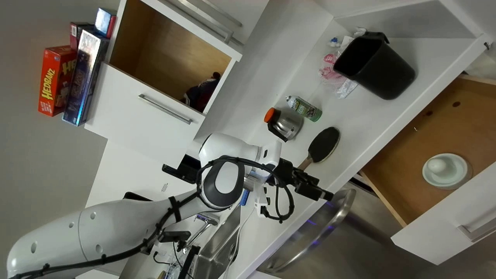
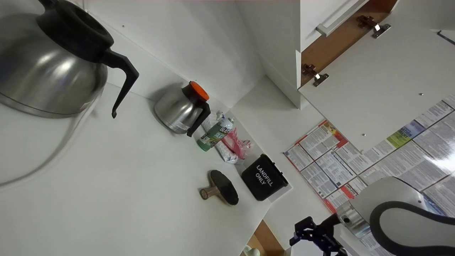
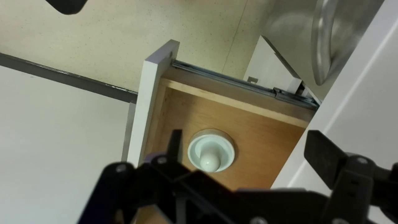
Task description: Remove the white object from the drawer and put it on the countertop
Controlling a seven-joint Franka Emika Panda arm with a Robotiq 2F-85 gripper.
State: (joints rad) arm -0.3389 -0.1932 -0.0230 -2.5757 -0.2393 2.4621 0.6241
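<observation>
The drawer (image 1: 457, 128) is open past the front edge of the tabletop (image 1: 360, 120), the white object (image 3: 211, 151) inside, the end effector (image 3: 244, 134) spread and empty; lifting and placing apparently remain.

Knobbed dish (image 3: 211, 151) is in the drawer (image 3: 261, 146), and on the countertop (image 1: 360, 124) you've got a spray can (image 1: 306, 109) between carafe (image 1: 291, 124) and bin (image 1: 389, 73).

The bowl-like object (image 3: 211, 150) is white, faintly greenish. The drawer (image 1: 407, 178) has a light brown bottom and white front. The desk (image 2: 124, 195) is plain white, the hand (image 3: 244, 135) black. The bin (image 2: 263, 179) is black, lettered in white; the game box (image 1: 54, 81) red, lettered in yellow.
</observation>
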